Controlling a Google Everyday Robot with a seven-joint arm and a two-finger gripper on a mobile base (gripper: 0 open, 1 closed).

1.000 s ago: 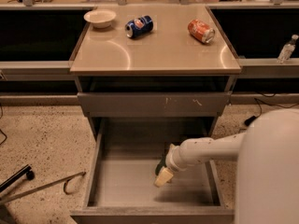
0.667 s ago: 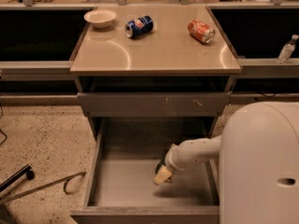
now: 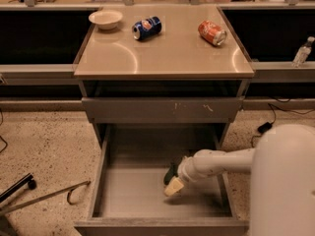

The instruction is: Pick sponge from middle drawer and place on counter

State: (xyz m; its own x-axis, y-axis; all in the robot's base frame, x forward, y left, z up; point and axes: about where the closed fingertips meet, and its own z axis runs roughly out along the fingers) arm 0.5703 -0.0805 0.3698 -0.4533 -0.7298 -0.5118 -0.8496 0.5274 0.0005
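Note:
The middle drawer is pulled out wide, a grey tray with low walls. My gripper reaches in from the right and sits low over the drawer floor, right of its middle. The sponge shows as a small dark green patch just behind and touching the gripper's tip; its yellow layer is hidden. The glossy tan counter tops the cabinet above the drawer.
On the counter stand a white bowl, a blue can on its side and a red can on its side. A shut drawer front with pale scratches lies above the open drawer. My white arm body fills the lower right. A metal bar lies on the floor.
My gripper stays at nearly the same spot in the drawer. My white arm body has shifted in the lower right of the view. A dark green patch still shows behind the gripper.

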